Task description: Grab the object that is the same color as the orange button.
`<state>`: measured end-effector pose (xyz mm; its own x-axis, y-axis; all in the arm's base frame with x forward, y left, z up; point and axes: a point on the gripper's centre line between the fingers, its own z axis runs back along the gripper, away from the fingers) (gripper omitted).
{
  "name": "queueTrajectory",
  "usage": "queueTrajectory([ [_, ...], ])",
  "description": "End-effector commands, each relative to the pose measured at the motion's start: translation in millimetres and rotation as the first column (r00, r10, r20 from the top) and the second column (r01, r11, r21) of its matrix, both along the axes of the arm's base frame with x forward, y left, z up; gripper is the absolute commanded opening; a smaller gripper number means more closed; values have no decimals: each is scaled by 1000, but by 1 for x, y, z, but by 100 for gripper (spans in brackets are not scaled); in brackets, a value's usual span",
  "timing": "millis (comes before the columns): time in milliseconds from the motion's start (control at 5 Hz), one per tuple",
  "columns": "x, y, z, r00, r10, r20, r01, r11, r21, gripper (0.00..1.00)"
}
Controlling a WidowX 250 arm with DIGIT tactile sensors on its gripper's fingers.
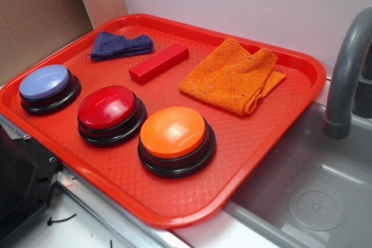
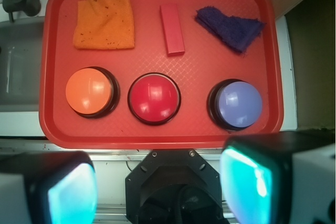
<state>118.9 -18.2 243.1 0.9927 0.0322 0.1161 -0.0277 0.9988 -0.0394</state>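
A folded orange cloth [image 1: 232,76] [image 2: 105,18] with dark specks lies at the tray's far right in the exterior view, top left in the wrist view. The glossy orange button [image 1: 173,133] [image 2: 90,91] on its black base sits near the tray's front. My gripper [image 2: 163,187] hovers high above the robot base, well short of the tray, open with nothing between its two teal-padded fingers [image 2: 71,195]. The gripper does not show in the exterior view.
On the red tray [image 1: 174,213] [image 2: 157,135] also rest a red button [image 1: 107,108] [image 2: 154,97], a lavender-blue button [image 1: 45,82] [image 2: 239,103], a red block [image 1: 158,63] [image 2: 171,29] and a dark blue cloth [image 1: 121,45] [image 2: 231,27]. A grey sink [image 1: 302,190] with a faucet [image 1: 349,74] adjoins the tray.
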Motion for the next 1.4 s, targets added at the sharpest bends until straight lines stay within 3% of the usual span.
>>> queueTrajectory([
  [0,0,0,0,1000,0,0,0,1000,0,100],
  [200,13,-4,-1,1000,14,-20,-13,1000,29,100],
  [400,40,-14,-12,996,91,-4,-91,996,16,100],
  [600,66,-22,-28,985,170,-23,-170,985,26,100],
  [800,107,-30,-58,953,304,-16,-304,953,5,100],
  [1000,137,-34,-81,959,281,-28,-281,959,-34,100],
  [1200,167,-42,-114,959,283,-6,-283,959,-11,100],
])
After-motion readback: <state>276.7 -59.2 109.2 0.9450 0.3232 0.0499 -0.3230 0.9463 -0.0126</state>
